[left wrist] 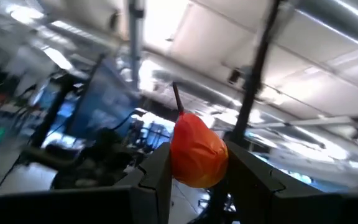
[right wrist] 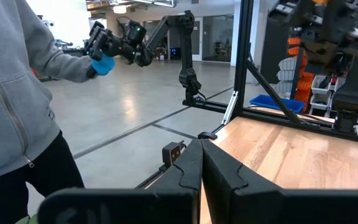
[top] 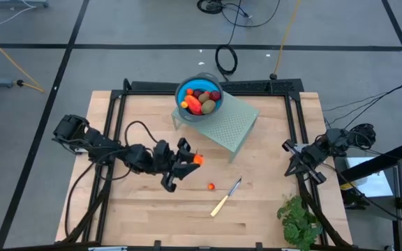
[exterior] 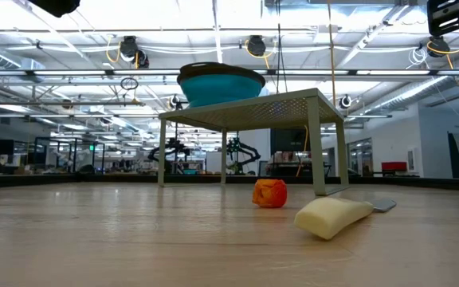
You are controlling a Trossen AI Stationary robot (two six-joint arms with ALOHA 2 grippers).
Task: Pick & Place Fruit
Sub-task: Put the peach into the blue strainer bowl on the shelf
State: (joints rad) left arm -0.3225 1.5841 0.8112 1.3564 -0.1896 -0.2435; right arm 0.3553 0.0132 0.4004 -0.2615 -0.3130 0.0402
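One small orange fruit (left wrist: 196, 151) sits clamped in the left tool (top: 187, 162); the blue bowl (top: 199, 99) lies beyond it, up on the rack (top: 232, 124). The right tool (top: 293, 149) waits clenched, empty.

Bright overhead lighting; left wrist view v. blurred; ceiling glare.

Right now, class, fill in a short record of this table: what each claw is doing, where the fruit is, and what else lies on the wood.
left claw: above mid-table, shut on an orange-red fruit
right claw: shut, empty, waiting at the table's right edge
bowl: blue, on the pale green stand, holds several fruit pieces
loose fruit: one tiny orange-red piece on the wood
knife: pale handle, lying beside that piece
leafy bunch: near right corner
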